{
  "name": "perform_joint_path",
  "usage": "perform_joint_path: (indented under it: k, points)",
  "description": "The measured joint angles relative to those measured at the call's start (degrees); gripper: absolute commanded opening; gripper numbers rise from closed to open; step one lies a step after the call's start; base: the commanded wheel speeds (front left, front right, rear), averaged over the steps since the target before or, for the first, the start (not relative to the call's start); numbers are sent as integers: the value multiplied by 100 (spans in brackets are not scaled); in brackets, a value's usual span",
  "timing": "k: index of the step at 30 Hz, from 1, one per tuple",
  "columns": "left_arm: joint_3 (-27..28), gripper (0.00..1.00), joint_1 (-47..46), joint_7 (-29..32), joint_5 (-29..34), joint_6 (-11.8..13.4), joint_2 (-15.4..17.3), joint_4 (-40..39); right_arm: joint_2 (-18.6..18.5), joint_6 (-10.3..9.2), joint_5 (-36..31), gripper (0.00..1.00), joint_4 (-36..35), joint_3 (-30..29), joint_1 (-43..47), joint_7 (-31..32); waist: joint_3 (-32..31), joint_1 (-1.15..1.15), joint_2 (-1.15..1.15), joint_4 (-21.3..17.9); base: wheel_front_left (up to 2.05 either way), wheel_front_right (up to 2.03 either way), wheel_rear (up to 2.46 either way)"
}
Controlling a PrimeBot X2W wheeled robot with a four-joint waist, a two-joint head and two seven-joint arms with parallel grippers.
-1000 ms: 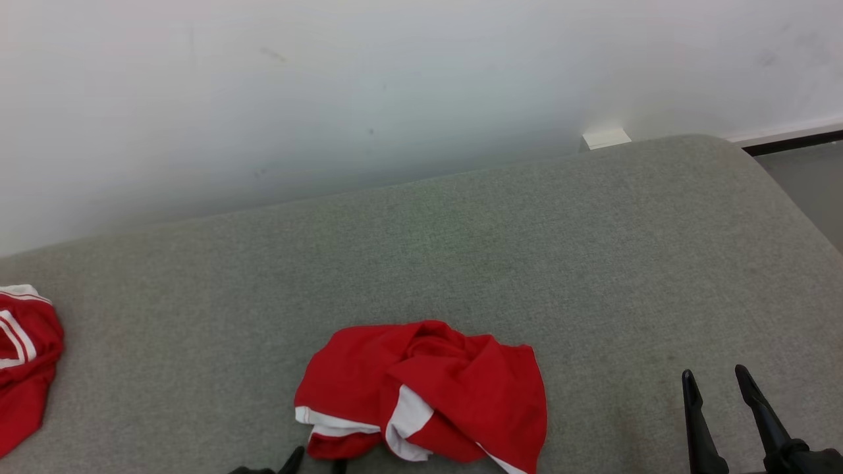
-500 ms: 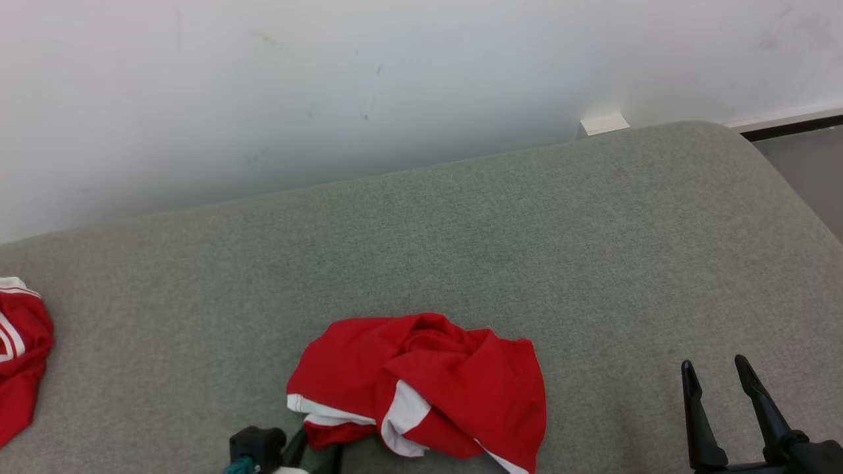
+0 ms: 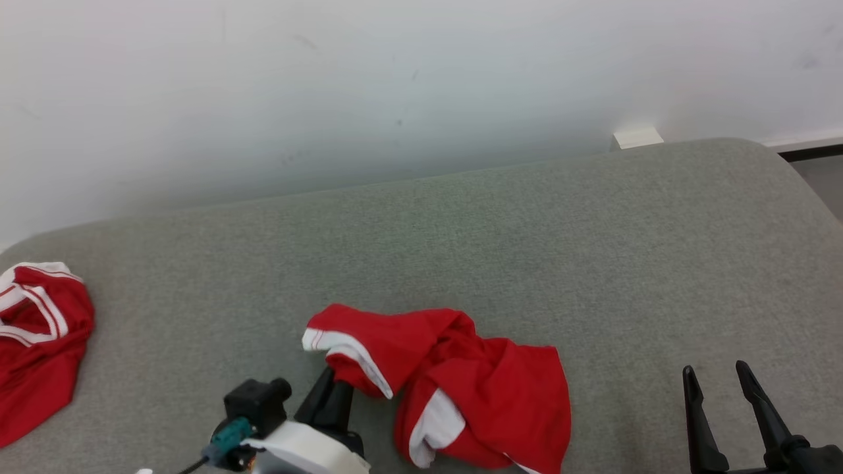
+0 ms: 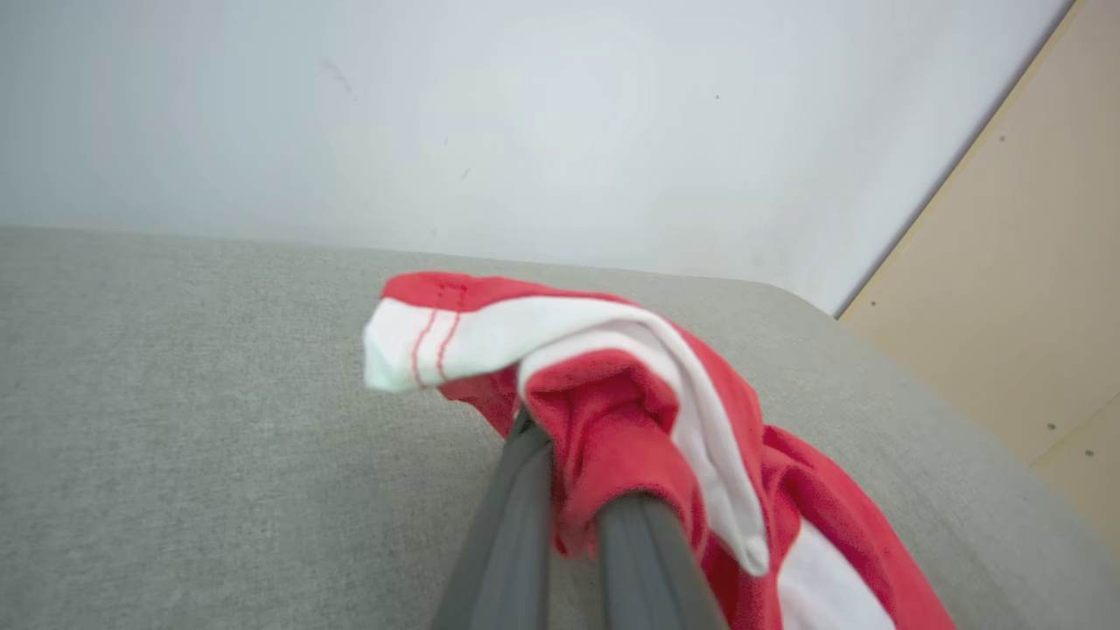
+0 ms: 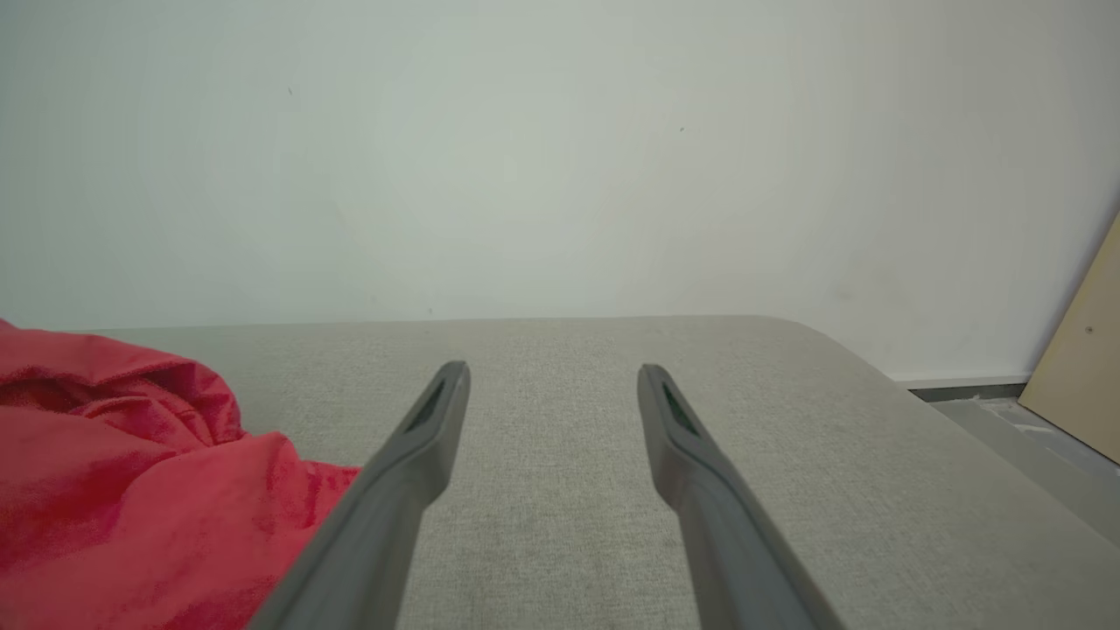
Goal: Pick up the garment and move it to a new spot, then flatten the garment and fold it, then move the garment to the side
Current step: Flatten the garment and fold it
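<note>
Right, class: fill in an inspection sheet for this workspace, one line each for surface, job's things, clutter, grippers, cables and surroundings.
Surface: grey fabric cushion, with two garments on it.
Job's things: red garment with white trim, crumpled; one edge is raised and the rest lies on the cushion.
Clutter: second red-and-white garment at the far left edge, apart from the first.
Grippers: left gripper shut on the raised edge; right gripper open, holding nothing, to the garment's right.
Cables: dark cable with a teal plug at the left wrist.
Surroundings: white wall behind; beige panel to the right.
</note>
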Motion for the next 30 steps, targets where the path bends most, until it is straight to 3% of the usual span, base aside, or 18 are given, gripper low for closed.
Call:
perform_joint_path:
  k: [9,20,25,30]
  points:
    - [321,0,-372,92,14,131,149,-1059,2,0,57,100,49,96,37,0,-219,0,0,336,0,0,0]
    - [402,0,-853,954,51,319,494,-2227,1,0,55,100,88,118,112,0,-448,-1,0,517,0,0,0]
    - [204,0,-950,1235,105,286,542,-2318,2,0,56,100,107,225,109,0,-483,-1,0,451,0,0,0]
    - [-324,0,-967,1321,125,198,327,-1904,0,0,53,100,123,264,98,0,-472,-1,0,313,0,0,0]
